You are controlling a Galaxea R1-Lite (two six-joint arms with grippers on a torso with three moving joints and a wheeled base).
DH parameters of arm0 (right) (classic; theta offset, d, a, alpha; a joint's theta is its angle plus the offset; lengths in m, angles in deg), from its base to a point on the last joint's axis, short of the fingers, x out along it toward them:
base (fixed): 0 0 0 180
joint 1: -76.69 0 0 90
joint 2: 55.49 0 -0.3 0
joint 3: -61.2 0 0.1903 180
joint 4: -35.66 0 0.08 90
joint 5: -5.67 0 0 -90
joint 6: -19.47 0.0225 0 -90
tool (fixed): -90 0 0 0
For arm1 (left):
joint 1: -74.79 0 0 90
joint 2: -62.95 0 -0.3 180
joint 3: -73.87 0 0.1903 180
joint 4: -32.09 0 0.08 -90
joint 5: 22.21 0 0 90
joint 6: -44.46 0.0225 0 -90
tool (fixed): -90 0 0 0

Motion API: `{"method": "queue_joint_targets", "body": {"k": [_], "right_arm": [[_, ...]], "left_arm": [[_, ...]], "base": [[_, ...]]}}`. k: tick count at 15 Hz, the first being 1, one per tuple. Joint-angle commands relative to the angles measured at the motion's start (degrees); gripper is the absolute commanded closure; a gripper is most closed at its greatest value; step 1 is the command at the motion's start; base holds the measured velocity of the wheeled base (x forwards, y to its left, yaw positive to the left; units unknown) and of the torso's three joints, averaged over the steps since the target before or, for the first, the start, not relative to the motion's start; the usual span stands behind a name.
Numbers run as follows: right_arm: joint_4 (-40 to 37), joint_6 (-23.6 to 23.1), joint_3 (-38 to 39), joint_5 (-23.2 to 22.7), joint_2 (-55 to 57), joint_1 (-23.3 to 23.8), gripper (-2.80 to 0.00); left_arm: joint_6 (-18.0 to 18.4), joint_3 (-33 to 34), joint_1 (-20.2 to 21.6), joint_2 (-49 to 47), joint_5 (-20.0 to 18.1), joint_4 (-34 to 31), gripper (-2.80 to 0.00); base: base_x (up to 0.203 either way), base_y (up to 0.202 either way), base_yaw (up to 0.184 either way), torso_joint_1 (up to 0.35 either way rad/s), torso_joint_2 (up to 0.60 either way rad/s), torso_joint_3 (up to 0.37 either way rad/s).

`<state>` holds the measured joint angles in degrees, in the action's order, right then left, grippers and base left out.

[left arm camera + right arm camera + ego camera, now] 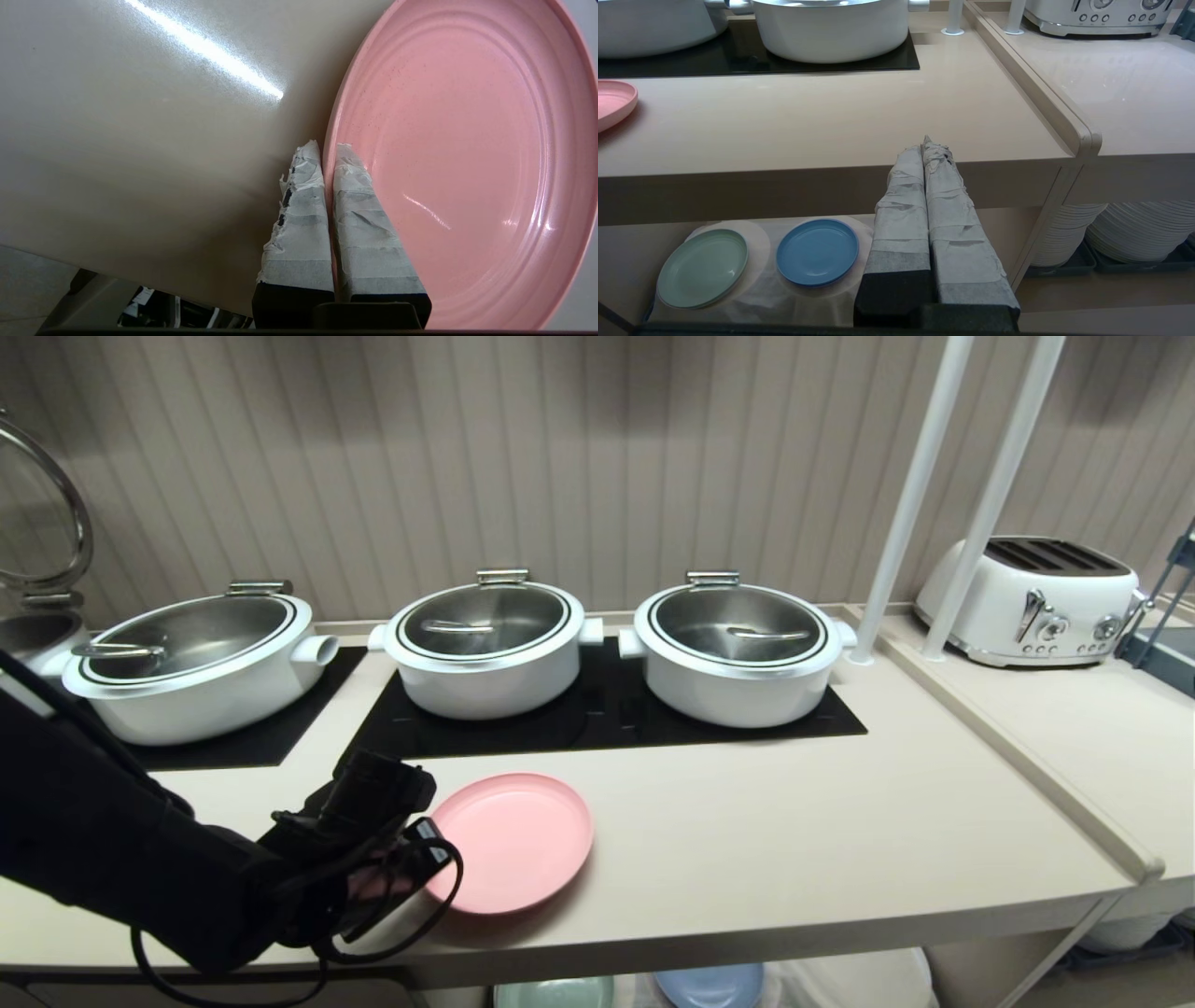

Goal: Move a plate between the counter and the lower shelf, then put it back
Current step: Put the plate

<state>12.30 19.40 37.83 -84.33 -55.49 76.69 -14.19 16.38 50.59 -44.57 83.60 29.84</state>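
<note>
Long beige counter point(794, 840) out front, three white lidded pots point(485, 644) on the black cooktop behind. Pink plate point(512, 840) near the front edge, lower shelf point(752, 289) below holding the mint-green and blue plates. Left hand point(327, 148) pinched tight on the plate's near rim. Best lifted level, clear of the edge. Right hand point(930, 142) parked low, closed, empty.

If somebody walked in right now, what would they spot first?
Probably the pink plate near the front of the beige counter, with the left gripper shut on its rim. Behind it, three white pots with shiny lids stand in a row on the black cooktop panels. On the lower shelf lie a blue plate and a mint-green plate.
</note>
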Motion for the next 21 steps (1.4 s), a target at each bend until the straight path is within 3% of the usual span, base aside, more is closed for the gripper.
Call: {"method": "queue_joint_targets", "body": {"k": [1,13,14,21], "right_arm": [[0.0,0.0,0.0,0.0,0.0,0.1,0.00],[0.0,0.0,0.0,0.0,0.0,0.1,0.00],[0.0,0.0,0.0,0.0,0.0,0.0,0.00],[0.0,0.0,0.0,0.0,0.0,0.0,0.00]], "left_arm": [[-0.3,0.0,-0.5,-0.3,0.1,0.1,0.00],[-0.4,0.4,-1.6,-0.6,-0.3,0.1,0.00],[-0.4,0.4,-1.6,-1.0,-0.1,0.1,-2.80],[-0.4,0.1,-1.8,1.2,0.6,0.1,-2.80]], "base": [[0.000,0.000,0.000,0.000,0.00,0.000],[0.000,0.000,0.000,0.000,0.00,0.000],[0.000,0.000,0.000,0.000,0.00,0.000],[0.000,0.000,0.000,0.000,0.00,0.000]]}}
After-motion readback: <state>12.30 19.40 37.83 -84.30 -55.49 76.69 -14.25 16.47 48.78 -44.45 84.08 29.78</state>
